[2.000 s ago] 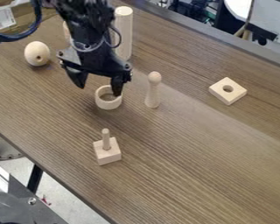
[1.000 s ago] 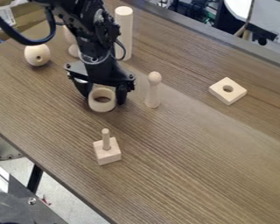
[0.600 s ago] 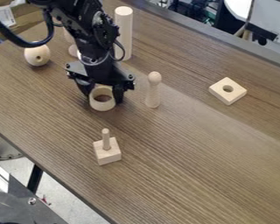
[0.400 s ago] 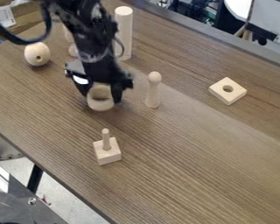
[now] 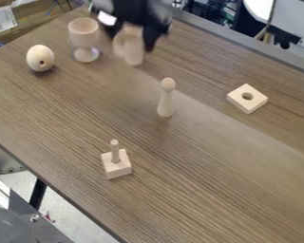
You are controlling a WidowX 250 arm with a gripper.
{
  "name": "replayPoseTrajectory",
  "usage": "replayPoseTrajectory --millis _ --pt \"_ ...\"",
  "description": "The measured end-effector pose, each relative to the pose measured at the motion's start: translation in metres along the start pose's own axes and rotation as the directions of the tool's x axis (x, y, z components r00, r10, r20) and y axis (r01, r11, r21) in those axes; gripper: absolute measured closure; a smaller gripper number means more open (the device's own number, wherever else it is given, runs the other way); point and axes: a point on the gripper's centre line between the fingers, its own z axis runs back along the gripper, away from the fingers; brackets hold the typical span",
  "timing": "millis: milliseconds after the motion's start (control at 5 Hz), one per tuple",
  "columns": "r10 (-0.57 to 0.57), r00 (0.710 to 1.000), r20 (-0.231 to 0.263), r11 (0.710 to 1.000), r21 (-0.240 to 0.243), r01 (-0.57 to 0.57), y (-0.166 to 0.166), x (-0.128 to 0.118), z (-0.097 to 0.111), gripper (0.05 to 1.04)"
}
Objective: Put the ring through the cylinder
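In the camera view, the claw (image 5: 133, 38) is at the top, left of the middle, over the far part of the counter (image 5: 218, 175). Its two fingers stand either side of the ring (image 5: 119, 46), and it is holding the ring between them, though both are blurred. The ring is right by the upright cylinder (image 5: 135, 59) and overlaps it in the view; whether it is around the cylinder, or touching it, I cannot tell. The lower part of the cylinder shows beneath the ring, and its top is hidden.

Just left of the cylinder stands the cup (image 5: 84, 35), upright, with a wide bowl above a narrower stem. Farther left lies the ball (image 5: 39, 56), pale wood, with a small dark hole facing the camera. Near the middle of the view the pin (image 5: 166, 99) stands upright, round head up. Well apart to the right, the square (image 5: 238, 95) lies flat with its round hole facing up. Nearer the camera, left of the middle, is the block (image 5: 118, 169), a peg (image 5: 115, 151) standing up from it. At the upper left, beyond the counter, is a cardboard box (image 5: 34, 20).
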Motion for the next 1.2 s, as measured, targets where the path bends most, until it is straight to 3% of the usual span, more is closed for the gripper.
replayPoseTrajectory --millis 200,400,1000,1200 --pt "-0.037 0.998 0.05 0.999 -0.017 0.038 -0.007 0.041 0.013 0.312" --pt "-0.046 0.996 0.074 0.998 -0.048 0.05 -0.009 0.058 0.011 0.312" --pt "0.058 0.997 0.059 0.998 -0.029 -0.056 0.045 0.048 -0.017 0.312" --pt "0.084 0.993 0.082 0.996 -0.036 -0.081 0.055 0.051 -0.021 0.312"
